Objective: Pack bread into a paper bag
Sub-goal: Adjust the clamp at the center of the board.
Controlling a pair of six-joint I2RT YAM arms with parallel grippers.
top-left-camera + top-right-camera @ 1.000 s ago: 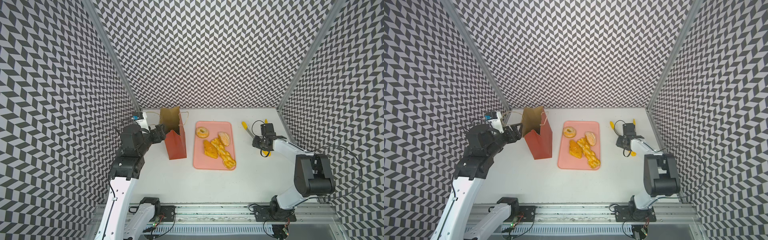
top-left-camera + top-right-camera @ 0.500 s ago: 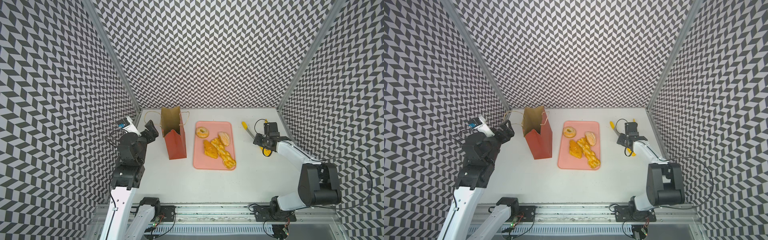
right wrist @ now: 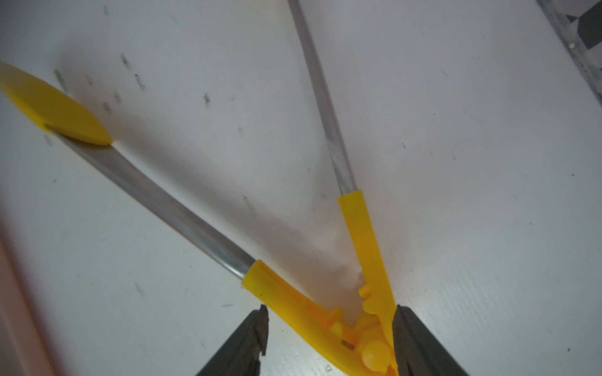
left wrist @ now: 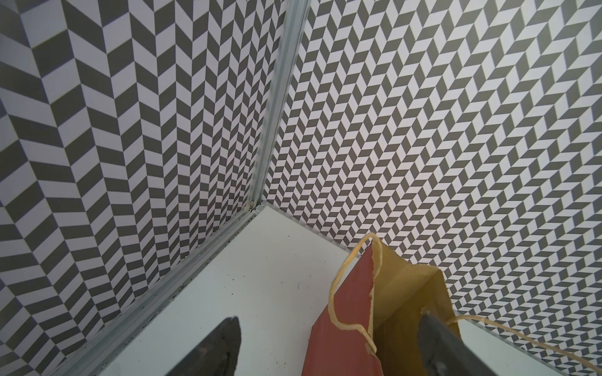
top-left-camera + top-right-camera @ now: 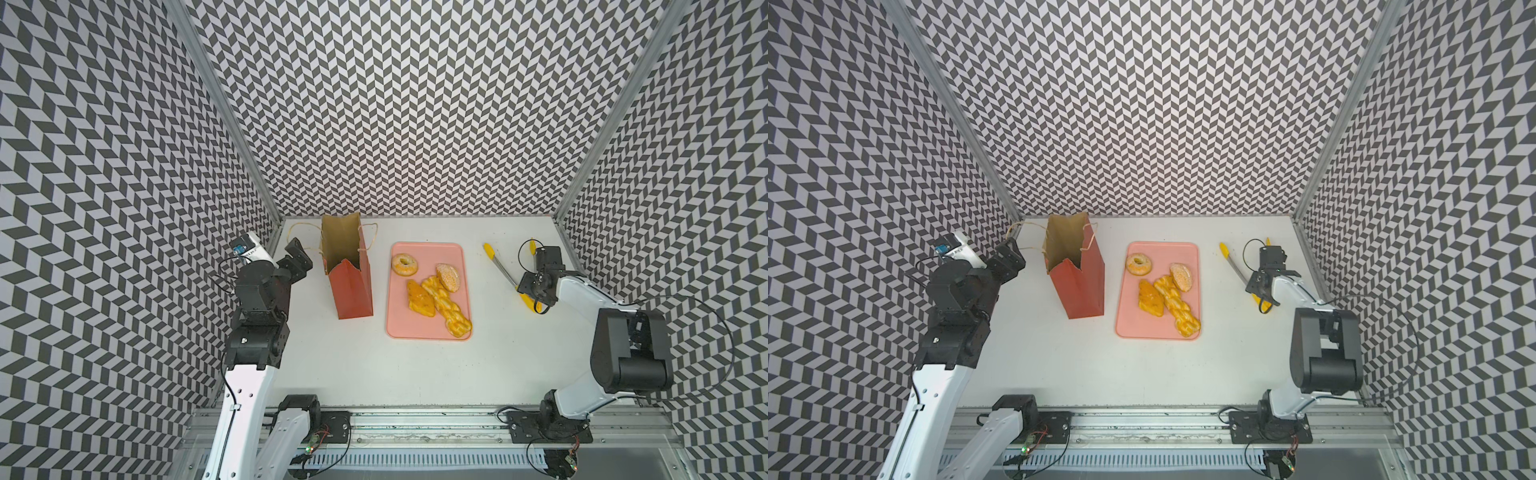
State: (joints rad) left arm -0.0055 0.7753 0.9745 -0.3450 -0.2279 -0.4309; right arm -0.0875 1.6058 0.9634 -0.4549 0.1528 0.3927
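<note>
The paper bag (image 5: 351, 286) (image 5: 1081, 286) stands upright and open, red outside and brown inside. In both top views my left gripper (image 5: 300, 257) (image 5: 1012, 258) hovers open just left of it, holding nothing. In the left wrist view the bag's near wall (image 4: 345, 325) and twine handle show between the spread fingers. The bread lies on the pink tray (image 5: 415, 328): a ring donut (image 5: 404, 264), a sugared bun (image 5: 449, 277), a glazed croissant-like piece (image 5: 420, 298) and a braided loaf (image 5: 446, 307). My right gripper (image 5: 536, 286) (image 3: 330, 312) is open around the hinge end of the tongs (image 3: 325, 312).
The yellow-tipped tongs (image 5: 500, 268) (image 5: 1235, 266) lie spread on the white table between the tray and the right wall. Patterned walls close in the left, back and right sides. The left gripper is close to the left wall's rail (image 4: 195, 270).
My left gripper has drawn back from the bag's side toward the left wall and opened wider. The right gripper's jaws have opened around the tongs' hinge end.
</note>
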